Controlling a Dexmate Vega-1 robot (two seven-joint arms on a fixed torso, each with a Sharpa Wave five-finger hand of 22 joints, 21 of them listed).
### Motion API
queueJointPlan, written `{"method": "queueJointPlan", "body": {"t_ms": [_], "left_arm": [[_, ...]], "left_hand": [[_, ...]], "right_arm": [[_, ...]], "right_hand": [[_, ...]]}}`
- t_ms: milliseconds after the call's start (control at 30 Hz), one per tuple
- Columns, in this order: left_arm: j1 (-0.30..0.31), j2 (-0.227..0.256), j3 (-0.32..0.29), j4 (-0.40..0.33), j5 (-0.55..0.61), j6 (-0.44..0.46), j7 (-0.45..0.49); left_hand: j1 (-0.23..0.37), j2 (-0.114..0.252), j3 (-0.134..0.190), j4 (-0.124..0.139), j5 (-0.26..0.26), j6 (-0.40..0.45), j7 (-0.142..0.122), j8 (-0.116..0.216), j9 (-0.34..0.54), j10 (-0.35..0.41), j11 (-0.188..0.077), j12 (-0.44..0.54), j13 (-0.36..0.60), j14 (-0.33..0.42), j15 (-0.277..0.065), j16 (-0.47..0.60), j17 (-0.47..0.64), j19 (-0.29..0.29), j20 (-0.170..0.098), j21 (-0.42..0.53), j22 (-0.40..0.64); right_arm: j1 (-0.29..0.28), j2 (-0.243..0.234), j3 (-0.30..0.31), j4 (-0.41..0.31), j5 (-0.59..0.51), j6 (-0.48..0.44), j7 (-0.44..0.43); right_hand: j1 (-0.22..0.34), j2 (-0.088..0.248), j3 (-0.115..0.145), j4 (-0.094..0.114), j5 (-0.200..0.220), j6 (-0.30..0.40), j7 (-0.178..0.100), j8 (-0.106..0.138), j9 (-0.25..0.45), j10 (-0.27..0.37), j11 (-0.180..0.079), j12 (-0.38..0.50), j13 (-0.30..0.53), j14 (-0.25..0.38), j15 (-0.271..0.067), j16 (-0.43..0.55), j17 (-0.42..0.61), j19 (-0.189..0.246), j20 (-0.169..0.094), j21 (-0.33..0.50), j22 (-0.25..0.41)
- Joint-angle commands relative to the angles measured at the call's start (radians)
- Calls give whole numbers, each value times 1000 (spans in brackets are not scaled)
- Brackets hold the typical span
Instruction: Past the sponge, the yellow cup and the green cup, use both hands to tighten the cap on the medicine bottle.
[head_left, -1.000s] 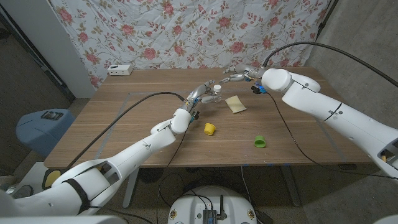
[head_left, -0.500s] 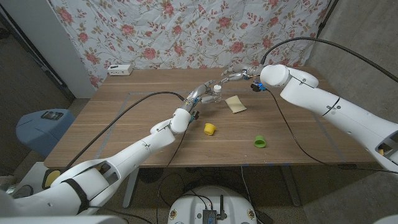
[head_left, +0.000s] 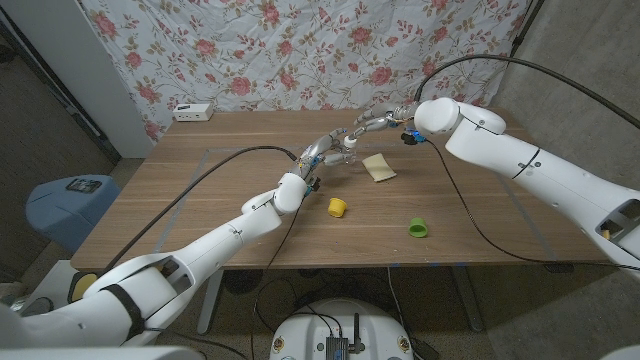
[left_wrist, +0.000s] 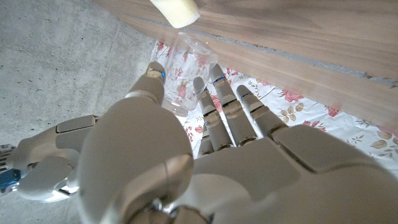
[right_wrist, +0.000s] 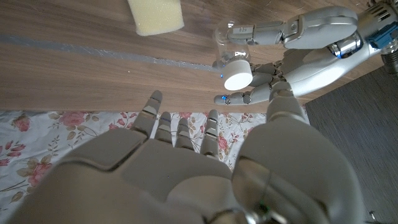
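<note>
Left robot hand (head_left: 328, 147) gripping upright medicine bottle (head_left: 347, 153), cap (right_wrist: 237, 74) up, right robot hand (head_left: 375, 123) spread

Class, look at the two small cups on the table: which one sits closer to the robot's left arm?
The yellow cup, beside the left forearm; the green cup lies farther out toward the robot's right.

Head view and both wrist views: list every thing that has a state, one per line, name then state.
medicine bottle: upright above the table, white cap on, held by the left hand.
left hand: fingers wrapped around the bottle.
right hand: open, fingers spread, close to the cap, not gripping it.
sponge: lying flat.
yellow cup: on the table, untouched.
green cup: on the table, untouched.
</note>
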Motion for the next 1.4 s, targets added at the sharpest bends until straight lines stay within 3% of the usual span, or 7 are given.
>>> {"method": "queueJointPlan", "body": {"t_ms": [33, 500, 867, 1400], "left_arm": [[-7, -6, 2, 11, -1, -2, -2], [-8, -10, 7, 20, -1, -9, -2], [-11, -11, 11, 24, 0, -12, -7], [-13, -11, 13, 27, 4, -8, -5]], "left_hand": [[0, 8, 8, 2, 4, 5, -8, -1, 2, 28, -21, 7, 4, 5, -83, 1, -1, -1, -50, -1, 2], [-2, 11, 12, 3, 4, 4, -11, -2, 2, 31, -22, 8, 4, 6, -81, 1, -1, -3, -51, -1, 2], [-5, 11, 15, 4, 3, 7, -12, -1, 2, 33, -22, 8, 4, 6, -80, 1, -1, -4, -52, -1, 2], [-7, 13, 19, 3, 3, 12, -17, 0, 3, 36, -22, 8, 4, 6, -82, 2, -1, -4, -53, -1, 2]], "right_arm": [[47, 23, -46, 24, -40, -29, 53], [84, 43, -102, 22, -119, -72, 86], [83, 56, -115, 25, -155, -75, 84], [84, 82, -126, 50, -181, -67, 87]], "right_hand": [[7, -5, 6, 4, -5, 7, -3, 6, 5, -11, 8, -1, 2, -10, 2, 4, 4, -10, 4, 1, 5], [15, -3, 12, 2, -5, 33, 0, 16, 7, -9, 11, 6, 2, -13, 2, 6, 4, -6, 1, 5, 5], [32, 1, 22, -2, -7, 88, -7, 35, 11, 7, 8, 16, 1, -2, 1, 12, 5, 15, -3, 13, 6], [49, 6, 31, -5, -7, 117, -8, 43, 14, 17, 10, 20, 1, 11, 1, 16, 4, 34, -4, 18, 5]]}}
